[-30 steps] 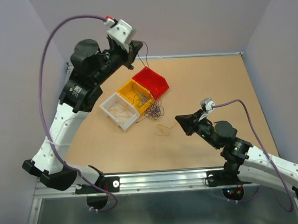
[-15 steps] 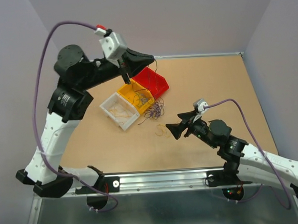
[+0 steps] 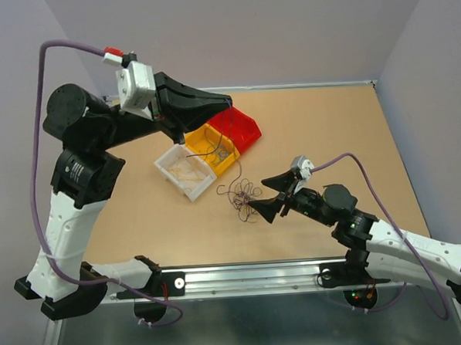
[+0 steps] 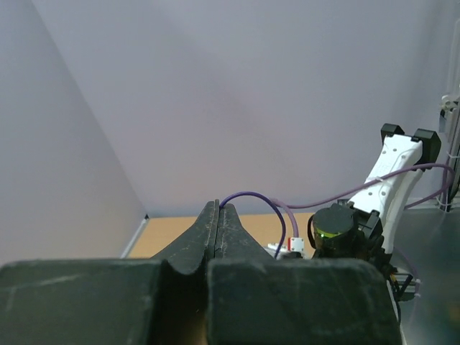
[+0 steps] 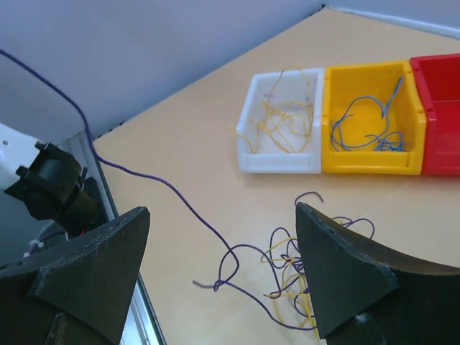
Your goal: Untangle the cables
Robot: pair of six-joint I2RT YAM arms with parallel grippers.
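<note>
worktop [image 3: 329,136]: three bins [image 3: 211,149] upper centre, loose strands already inside | left fingers [image 3: 211,104]: clenched, apparently on one purple wire [image 5: 144,176], held high at upper left | right fingers [image 3: 273,182]: released, straddling the cables [image 3: 243,199] clumped at centre frame | step: likely drawing one strand free | next: pin clump, lift gently, watch for snags

We can't read any text, number or brand in these views. The left arm [image 3: 82,176] has a small pale label [image 3: 75,171] on its dark joint in the top view, but the print is too small and blurred to make out.
</note>
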